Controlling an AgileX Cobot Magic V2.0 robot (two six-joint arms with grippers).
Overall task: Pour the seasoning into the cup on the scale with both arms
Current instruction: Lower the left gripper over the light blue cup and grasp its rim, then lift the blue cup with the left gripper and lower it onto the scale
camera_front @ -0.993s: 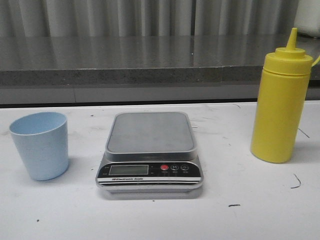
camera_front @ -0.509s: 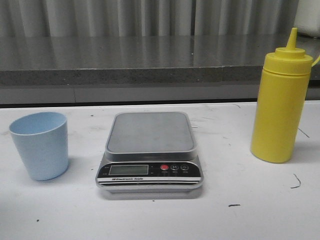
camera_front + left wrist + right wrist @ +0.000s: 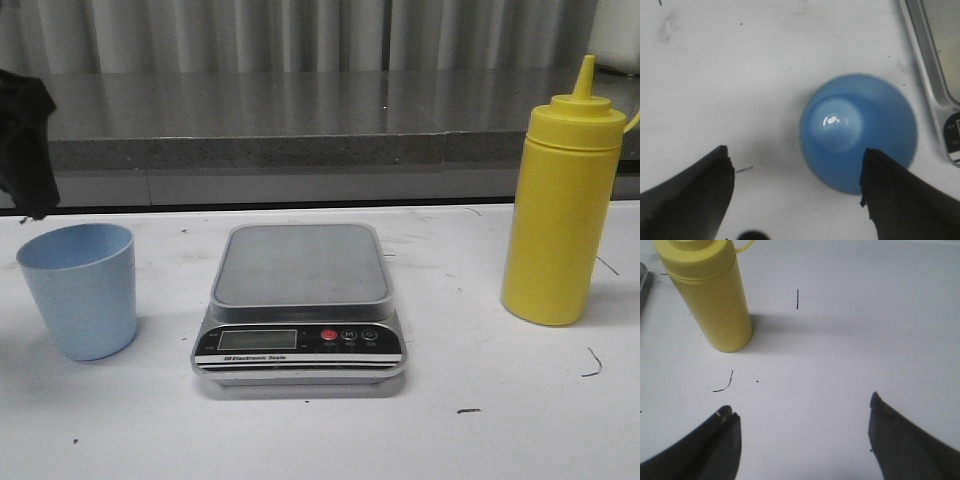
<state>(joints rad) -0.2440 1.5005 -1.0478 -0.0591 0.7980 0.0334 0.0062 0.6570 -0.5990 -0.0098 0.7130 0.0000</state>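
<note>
The scale [image 3: 300,305] sits mid-table between the cup [image 3: 79,290] at 9 o'clock and the seasoning [image 3: 560,205] at 3 o'clock, each well apart from it. The left gripper [image 3: 797,192], fingers spread, hangs to the left of the cup; the right gripper [image 3: 802,432], also spread, faces bare table [image 3: 850,340] beside the bottle.
</note>
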